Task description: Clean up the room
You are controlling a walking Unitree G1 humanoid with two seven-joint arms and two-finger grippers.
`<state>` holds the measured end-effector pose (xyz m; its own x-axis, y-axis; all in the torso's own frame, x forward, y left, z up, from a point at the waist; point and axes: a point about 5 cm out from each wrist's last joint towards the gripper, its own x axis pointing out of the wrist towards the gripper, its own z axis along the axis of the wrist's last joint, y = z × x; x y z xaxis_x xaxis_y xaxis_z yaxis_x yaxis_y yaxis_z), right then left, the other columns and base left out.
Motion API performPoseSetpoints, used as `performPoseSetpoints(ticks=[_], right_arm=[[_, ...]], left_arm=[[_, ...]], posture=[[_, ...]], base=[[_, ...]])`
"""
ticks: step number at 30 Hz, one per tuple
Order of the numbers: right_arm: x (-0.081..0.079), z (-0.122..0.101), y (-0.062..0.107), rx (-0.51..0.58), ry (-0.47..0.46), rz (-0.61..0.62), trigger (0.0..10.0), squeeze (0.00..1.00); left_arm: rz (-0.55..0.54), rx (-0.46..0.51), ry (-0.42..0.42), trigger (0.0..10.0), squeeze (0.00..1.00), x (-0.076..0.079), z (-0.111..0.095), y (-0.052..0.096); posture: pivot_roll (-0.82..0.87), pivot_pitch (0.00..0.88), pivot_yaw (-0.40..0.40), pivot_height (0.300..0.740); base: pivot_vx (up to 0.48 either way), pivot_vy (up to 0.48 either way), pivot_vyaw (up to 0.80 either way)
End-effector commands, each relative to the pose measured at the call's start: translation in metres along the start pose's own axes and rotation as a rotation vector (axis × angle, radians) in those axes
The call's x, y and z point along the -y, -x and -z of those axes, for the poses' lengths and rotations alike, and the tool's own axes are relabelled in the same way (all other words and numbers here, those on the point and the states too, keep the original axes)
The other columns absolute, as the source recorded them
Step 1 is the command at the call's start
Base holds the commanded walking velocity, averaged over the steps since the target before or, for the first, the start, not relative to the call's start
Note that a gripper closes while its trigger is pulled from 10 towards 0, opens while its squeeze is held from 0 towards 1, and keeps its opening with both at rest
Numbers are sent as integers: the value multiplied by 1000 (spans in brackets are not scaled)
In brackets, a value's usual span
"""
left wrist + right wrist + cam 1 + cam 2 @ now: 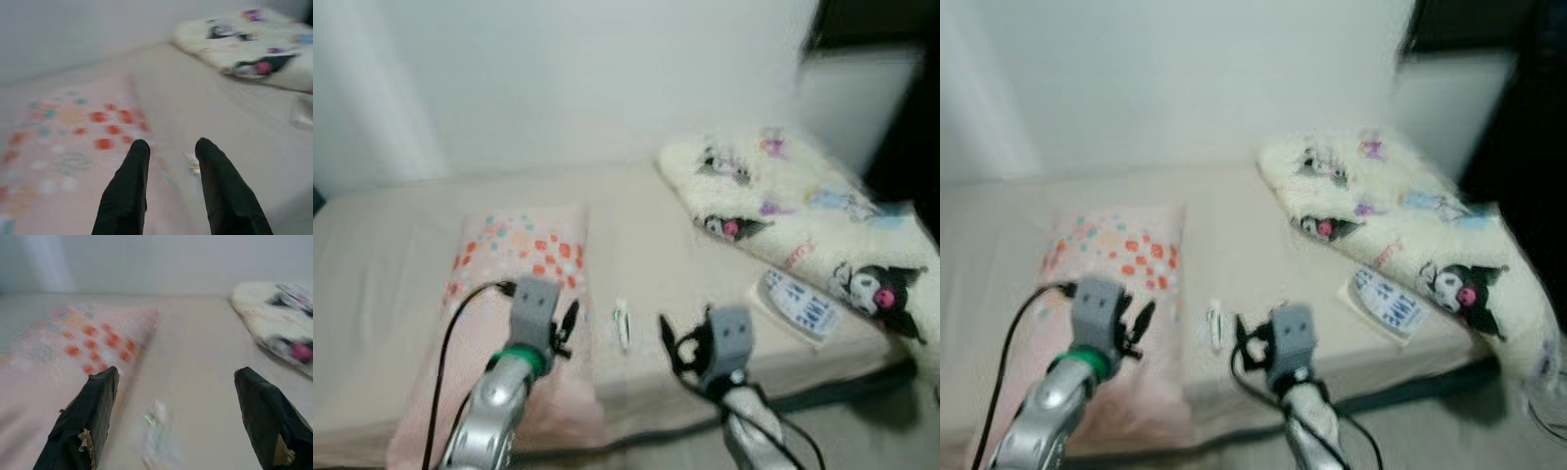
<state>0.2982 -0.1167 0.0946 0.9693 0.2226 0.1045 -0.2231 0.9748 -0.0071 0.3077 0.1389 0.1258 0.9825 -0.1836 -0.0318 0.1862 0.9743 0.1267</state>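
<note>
Standing there by the bed (636, 211), I watched both arms held out low over the mattress, everything a bit smeared so the robot was probably on the move. The thing it looked set on, if I had to guess, was a small pale wrapper (622, 324) lying flat on the sheet, just beside the edge of the pink dotted pillow (514, 257) and between the two grippers.

The right gripper (173, 418) had its fingers spread wide with nothing in them, and from its wrist the wrapper sat pretty much in the gap between them, but farther out. The left gripper (168, 183) was parted a little, also empty, hovering over the pillow's edge with the wrapper just off its tip.

My read on the wrapper: super light, thin, floppy, maybe crinkly plastic with a bit of green print. Too blurry to say what it actually was. Something like that would slide on the sheet or bend rather than lift, so I'd pinch it across its narrow middle, pressing down into the soft mattress a touch so the fingertips get under the edges. No worry about breaking it.

Off to the right there was a flat thing with blue lettering lying against a fluffy cartoon blanket (803, 211), well apart from both grippers. That one would be stiff and heavier, better grabbed across its short width.
</note>
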Motion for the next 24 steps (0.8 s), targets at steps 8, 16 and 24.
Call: performPoseSetpoints(ticks=[8,16,24], right_arm=[[-5,6,3,-22,-4,-22,10000,0],[-7,27,13,-126,-55,-36,10000,0],[-10,34,17,-158,-43,-69,10000,0]], left_arm=[[-1,-38,18,10000,0,-1,10,5],[4,-43,18,10000,0,-1,11,6],[14,-64,9,10000,0,-1,16,8]], posture=[[-104,0,110,716],[-104,10,114,716],[-111,14,126,716]], base=[[0,0,0],[0,0,0],[0,0,0]])
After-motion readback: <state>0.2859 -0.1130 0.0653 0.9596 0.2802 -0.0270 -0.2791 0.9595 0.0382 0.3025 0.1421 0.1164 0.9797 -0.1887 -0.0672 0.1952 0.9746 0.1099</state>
